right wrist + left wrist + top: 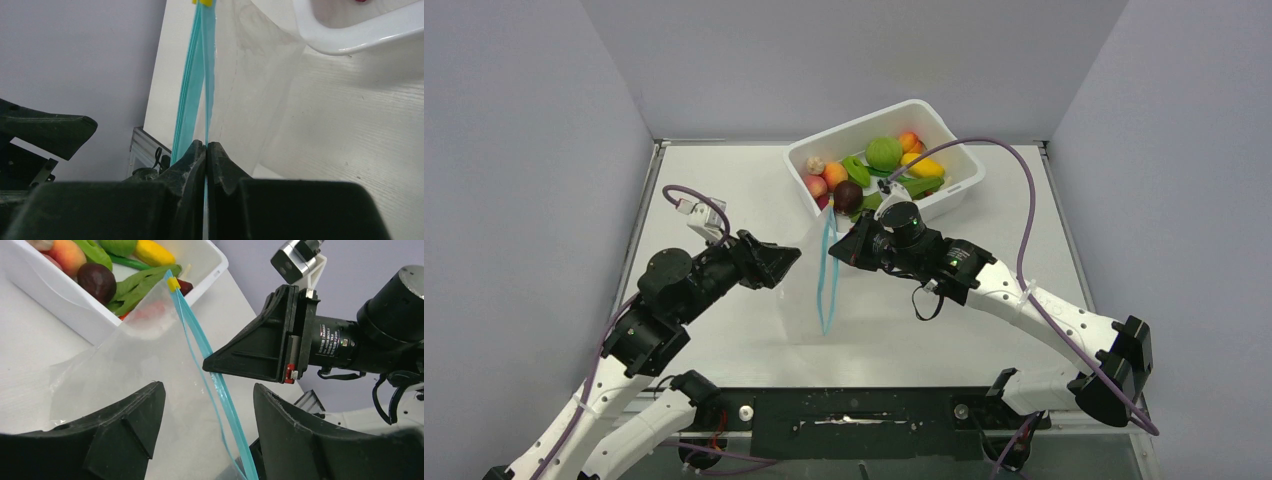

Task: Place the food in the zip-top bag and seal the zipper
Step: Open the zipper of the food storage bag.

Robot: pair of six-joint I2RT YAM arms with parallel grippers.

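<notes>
Pinches one lip of the open zipper with the right claw, fingers clenched tight on the blue strip partway along its run, seen close up from the right wrist. Holds the zip-top bag on edge near the middle of the tabletop, rim strip running from 12 to 6 o'clock in the top view, with the right claw gripping from the 3 o'clock side. Faces it from 9 o'clock with the left claw, released and spread wide, tips just beside the bag and pointing at the right claw across the strip. From the left wrist, shows the blue strip passing down between the two spread fingers, nearer the right-hand one, with the clear crinkly film lying in front of the left-hand one; cannot tell whether either finger touches the film. Carries a small yellow slider at the far end of the strip, toward 12 o'clock, right by the wall of the white tub. Finds the food heaped in that tub, at about 1 o'clock from the bag and beyond both claws: peaches, a round green ball, a dark purple fruit, yellow and green pieces.
</notes>
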